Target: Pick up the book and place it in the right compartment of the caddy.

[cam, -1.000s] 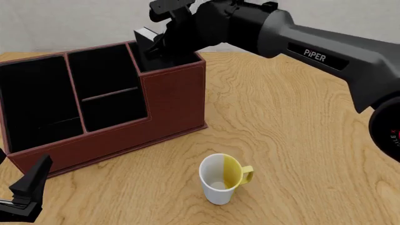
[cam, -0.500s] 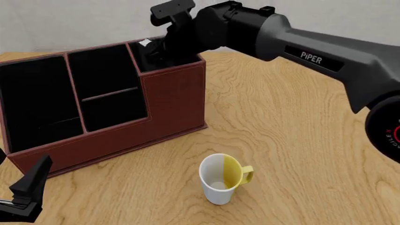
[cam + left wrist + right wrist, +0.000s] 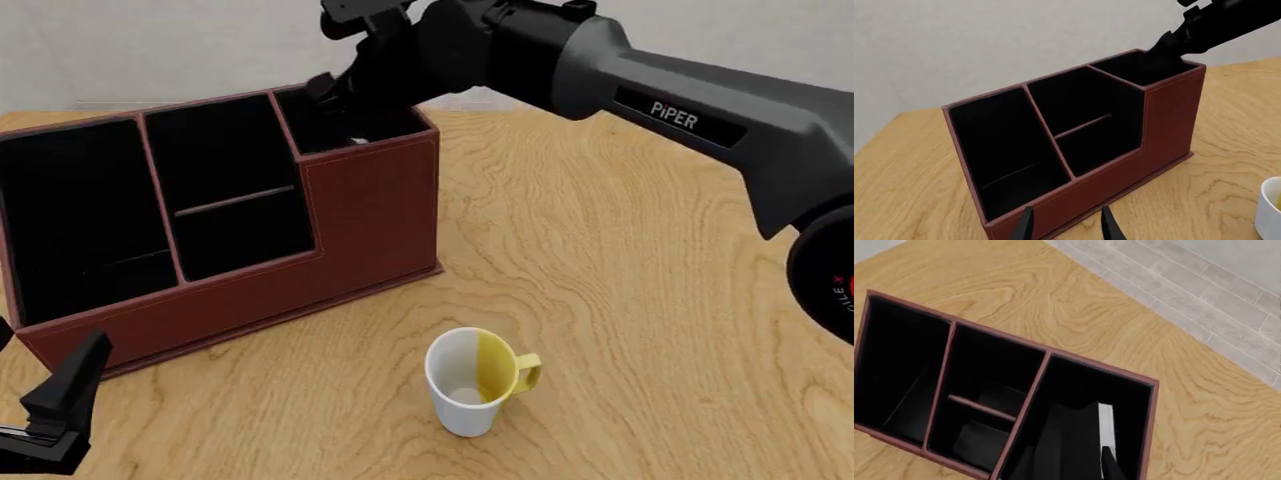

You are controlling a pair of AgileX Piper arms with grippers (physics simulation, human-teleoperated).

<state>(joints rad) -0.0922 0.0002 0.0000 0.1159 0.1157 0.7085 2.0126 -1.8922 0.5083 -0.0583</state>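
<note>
Since a second ago the book (image 3: 1087,440) has dropped from view above the caddy (image 3: 367,205) and the right gripper (image 3: 350,112) has lifted slightly over the right compartment (image 3: 1091,400). The book now stands inside that compartment, its white page edge visible in the right wrist view between the parted fingers, which no longer clearly clamp it. The left gripper (image 3: 1065,227) hovers open before the caddy's low front, with a white-and-yellow mug (image 3: 474,380) nearby.

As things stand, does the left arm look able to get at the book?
Probably not. The book stands deep in the caddy's right compartment, the right end effector sits over that opening, and the left end effector is low at the caddy's opposite end.
</note>
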